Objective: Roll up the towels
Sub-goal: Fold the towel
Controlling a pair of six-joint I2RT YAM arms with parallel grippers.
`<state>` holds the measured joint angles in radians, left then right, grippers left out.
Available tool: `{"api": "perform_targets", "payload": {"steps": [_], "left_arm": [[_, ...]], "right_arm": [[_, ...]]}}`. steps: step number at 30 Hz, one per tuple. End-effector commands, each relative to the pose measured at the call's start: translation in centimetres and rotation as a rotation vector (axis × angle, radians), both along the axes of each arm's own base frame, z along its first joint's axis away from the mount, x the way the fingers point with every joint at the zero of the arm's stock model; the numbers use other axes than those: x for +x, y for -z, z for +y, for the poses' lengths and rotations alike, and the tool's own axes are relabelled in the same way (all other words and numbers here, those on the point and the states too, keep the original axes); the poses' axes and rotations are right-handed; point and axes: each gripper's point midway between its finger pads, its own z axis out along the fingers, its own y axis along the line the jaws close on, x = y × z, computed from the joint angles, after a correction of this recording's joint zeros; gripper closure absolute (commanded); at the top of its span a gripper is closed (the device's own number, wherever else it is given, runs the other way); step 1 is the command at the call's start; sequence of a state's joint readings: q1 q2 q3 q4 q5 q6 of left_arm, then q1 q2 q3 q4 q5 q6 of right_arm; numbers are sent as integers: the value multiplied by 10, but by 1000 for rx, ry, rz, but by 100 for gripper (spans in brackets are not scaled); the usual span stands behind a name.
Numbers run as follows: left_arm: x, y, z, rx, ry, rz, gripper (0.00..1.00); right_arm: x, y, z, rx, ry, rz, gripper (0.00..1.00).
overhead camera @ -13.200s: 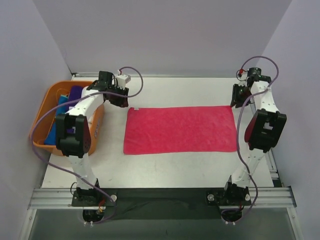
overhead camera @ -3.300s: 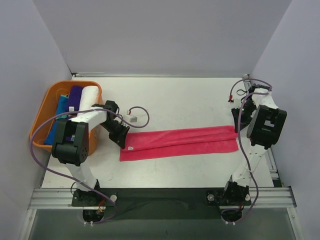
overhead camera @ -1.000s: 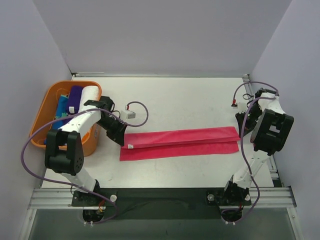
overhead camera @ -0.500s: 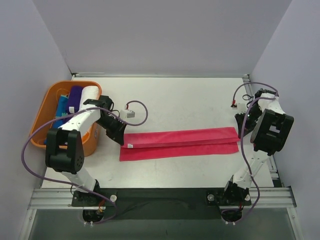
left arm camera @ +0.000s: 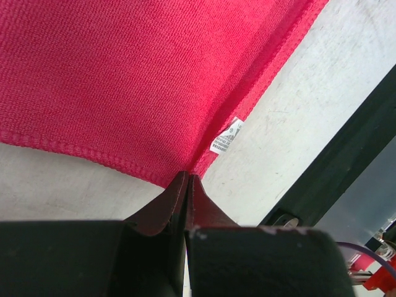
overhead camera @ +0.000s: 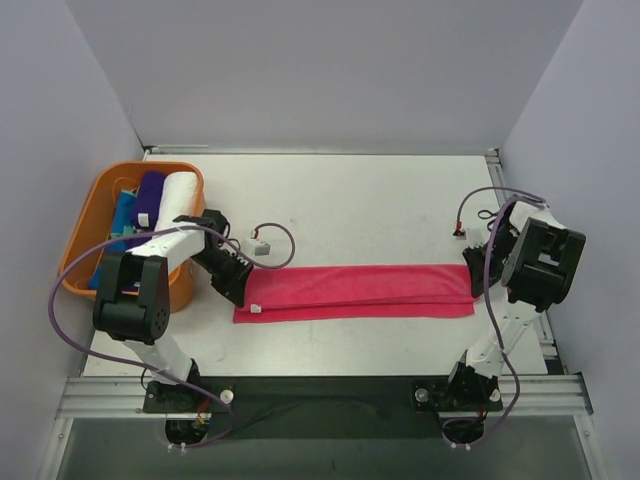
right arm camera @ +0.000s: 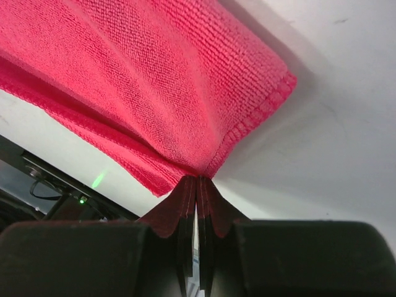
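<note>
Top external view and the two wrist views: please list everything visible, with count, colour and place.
pink towel: one, hot pink, folded into a long strip between the arms
label: one, white, at the strip's left end
basket: one, orange, at the table's left edge
other towels: at least three, white, purple, blue, in the basket
table: one, white, under everything
left arm: one, white and black, jaws shut on the strip's left end
right arm: one, white and black, jaws shut on the strip's right end

One hot pink towel (overhead camera: 355, 292) lies across the middle of the frame. One orange basket (overhead camera: 85, 215) at the left shows three rolled ones: purple towel (overhead camera: 150, 193), white towel (overhead camera: 179, 195), teal towel (overhead camera: 123, 213). Two tools: left tool (overhead camera: 245, 293), right tool (overhead camera: 470, 282).
</note>
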<state>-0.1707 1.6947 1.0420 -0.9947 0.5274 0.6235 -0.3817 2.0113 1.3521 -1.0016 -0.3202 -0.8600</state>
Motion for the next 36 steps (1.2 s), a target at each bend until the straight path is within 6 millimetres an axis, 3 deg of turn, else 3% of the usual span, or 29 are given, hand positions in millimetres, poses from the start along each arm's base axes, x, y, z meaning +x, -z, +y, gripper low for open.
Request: {"api": "perform_targets", "payload": {"steps": [1, 6, 10, 12, 13, 17, 21, 25, 28, 33, 36], "left_arm": [[8, -7, 2, -4, 52, -107, 100], [-4, -11, 4, -8, 119, -159, 65], [-4, -34, 1, -44, 162, -255, 52], [0, -43, -3, -58, 160, -284, 51], [1, -45, -8, -62, 158, -285, 51], [18, -47, -28, -51, 143, -306, 53], [39, -35, -36, -6, 77, -324, 57], [41, -10, -31, 52, 55, -262, 60], [40, 8, -26, 98, 41, -236, 60], [50, 30, -27, 151, -7, -181, 60], [70, 36, -32, 168, -55, -181, 61]], "right_arm": [[-12, -20, -1, 0, -59, -34, 96], [-36, -26, 3, 21, -166, -56, 75], [-35, -52, 7, 42, -190, -139, 69], [-35, -65, 15, 85, -170, -143, 67], [-22, -76, 20, 110, -132, -184, 67], [-1, -77, 33, 137, 31, -134, 70], [10, -53, 42, 117, 140, -48, 79], [-1, -26, 50, 34, 127, 30, 81], [-1, -5, 42, -56, 148, 69, 80], [30, 11, 24, -131, 250, 73, 78], [58, 10, 12, -187, 285, 30, 76]]}}
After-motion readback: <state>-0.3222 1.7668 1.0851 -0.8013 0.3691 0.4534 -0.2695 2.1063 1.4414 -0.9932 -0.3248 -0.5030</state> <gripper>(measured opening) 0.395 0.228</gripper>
